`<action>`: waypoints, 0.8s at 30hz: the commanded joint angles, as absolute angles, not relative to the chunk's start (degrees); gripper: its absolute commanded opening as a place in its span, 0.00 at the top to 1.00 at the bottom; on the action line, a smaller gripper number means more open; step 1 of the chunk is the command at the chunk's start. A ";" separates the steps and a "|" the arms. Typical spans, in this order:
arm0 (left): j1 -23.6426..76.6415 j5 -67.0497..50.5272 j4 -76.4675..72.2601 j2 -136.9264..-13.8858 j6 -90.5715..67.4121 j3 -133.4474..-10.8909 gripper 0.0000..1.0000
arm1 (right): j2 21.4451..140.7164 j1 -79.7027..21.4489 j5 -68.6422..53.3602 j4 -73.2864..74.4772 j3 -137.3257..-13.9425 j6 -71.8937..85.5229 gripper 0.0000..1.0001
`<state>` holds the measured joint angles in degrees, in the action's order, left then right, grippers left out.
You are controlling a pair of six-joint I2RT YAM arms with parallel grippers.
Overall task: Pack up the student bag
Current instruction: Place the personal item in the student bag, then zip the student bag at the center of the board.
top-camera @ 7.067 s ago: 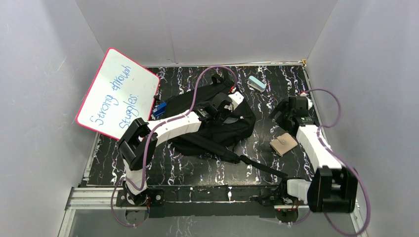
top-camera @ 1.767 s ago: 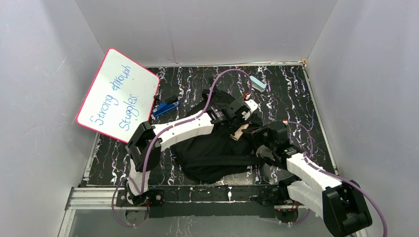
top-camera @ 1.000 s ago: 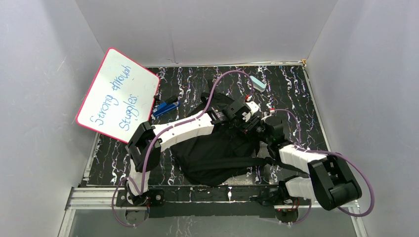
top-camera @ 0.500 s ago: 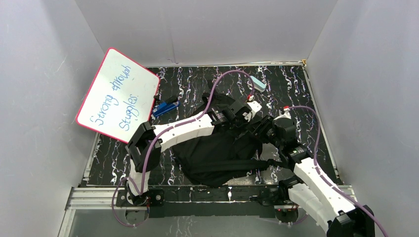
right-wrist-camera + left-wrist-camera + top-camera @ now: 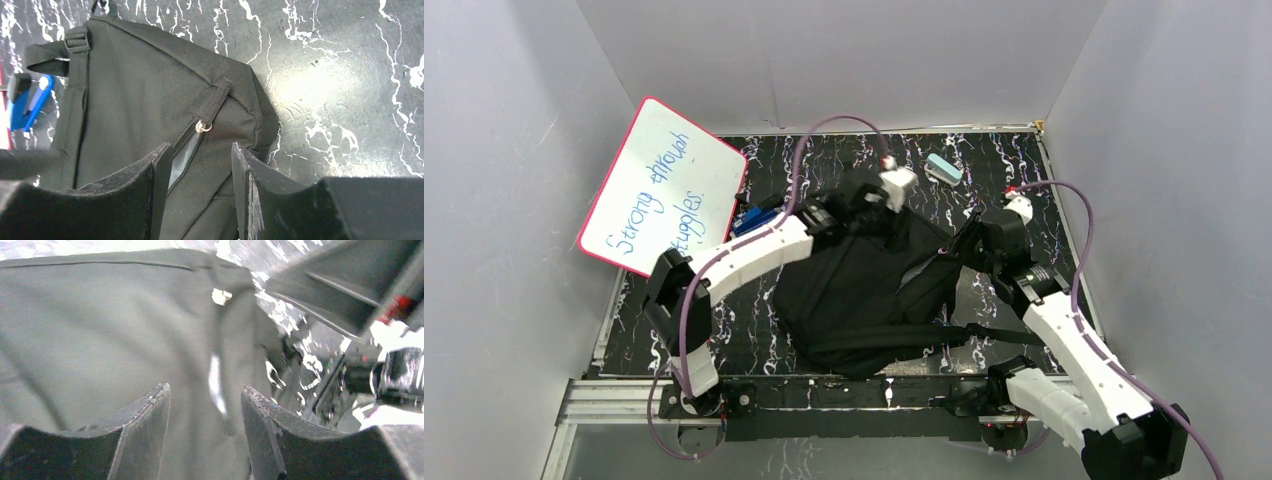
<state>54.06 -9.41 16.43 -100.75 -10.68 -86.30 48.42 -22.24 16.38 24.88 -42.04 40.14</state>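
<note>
The left tool (image 5: 205,407) stands open, its two dark fingers (image 5: 142,440) well apart with nothing between them, only cloth showing through the gap. It points down over the large black soft fabric backpack (image 5: 864,290); that wrist view is blurred, so I cannot tell whether the fingertips touch the fabric or hang just above it. The right tool (image 5: 199,152) is open too, holding nothing, its jaws set either side of a small metal zipper pull (image 5: 203,126) on a short black webbing tab. Just below the pull the zipper is parted a little, showing a sliver of grey lining (image 5: 182,156). The backpack (image 5: 135,90) lies flat in the middle of the black white-veined marbled table (image 5: 1024,165), its fabric smooth with a seam line near the top and a zipper track running along its right side in the left wrist view (image 5: 100,325). A black shoulder strap (image 5: 924,335) trails across its near edge towards the right arm's base. From above, the left tool (image 5: 874,212) sits over the bag's far edge and the right tool (image 5: 967,242) is at its right corner, so the bag lies between and beneath the two. A blue clip-like object (image 5: 754,220) is just beside the bag's far left corner, a pink-rimmed whiteboard with handwriting (image 5: 664,195) leans at the left wall, and a pale teal block (image 5: 944,168) lies well apart at the far side.
</note>
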 commanded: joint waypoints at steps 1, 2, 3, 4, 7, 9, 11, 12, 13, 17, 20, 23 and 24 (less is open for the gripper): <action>43.37 -18.31 8.11 -97.16 -18.92 -81.03 0.48 | 53.46 -22.13 16.31 27.57 -48.03 36.56 0.46; 43.01 -17.87 8.08 -97.65 -18.70 -80.58 0.48 | 54.63 -22.07 15.58 27.81 -48.89 36.64 0.48; 42.97 -17.66 8.24 -98.37 -18.34 -80.42 0.48 | 55.38 -21.98 15.07 27.75 -49.43 36.87 0.49; 42.94 -17.57 8.42 -99.10 -18.09 -80.22 0.48 | 55.99 -21.91 14.88 27.38 -49.74 37.17 0.50; 42.94 -18.25 8.29 -101.38 -18.34 -79.60 0.48 | 57.09 -20.96 15.77 27.19 -49.55 38.12 0.51; 42.95 -18.54 8.28 -102.35 -18.46 -79.27 0.48 | 57.87 -18.99 15.22 27.22 -49.19 38.48 0.49; 43.06 -18.47 8.55 -102.92 -18.23 -79.17 0.48 | 58.59 -16.28 13.17 26.41 -48.31 38.41 0.47; 43.23 -18.24 8.72 -103.10 -17.93 -79.12 0.48 | 58.81 -14.67 11.80 25.35 -47.62 38.22 0.46; 43.33 -18.01 8.88 -103.17 -17.80 -79.10 0.48 | 58.85 -13.15 10.12 24.06 -46.73 38.04 0.46; 43.72 -17.55 9.29 -103.47 -17.10 -79.20 0.48 | 58.90 -8.52 2.20 16.42 -42.85 36.86 0.46; 44.03 -17.11 9.56 -103.78 -16.73 -79.50 0.47 | 60.14 -5.99 -4.00 11.86 -41.00 37.49 0.46; 44.19 -16.93 9.82 -103.90 -16.53 -79.57 0.47 | 61.72 -3.81 -8.75 7.17 -38.88 38.60 0.45; 44.21 -16.88 9.91 -104.05 -16.45 -79.62 0.47 | 62.25 -3.10 -11.14 5.01 -38.20 39.02 0.46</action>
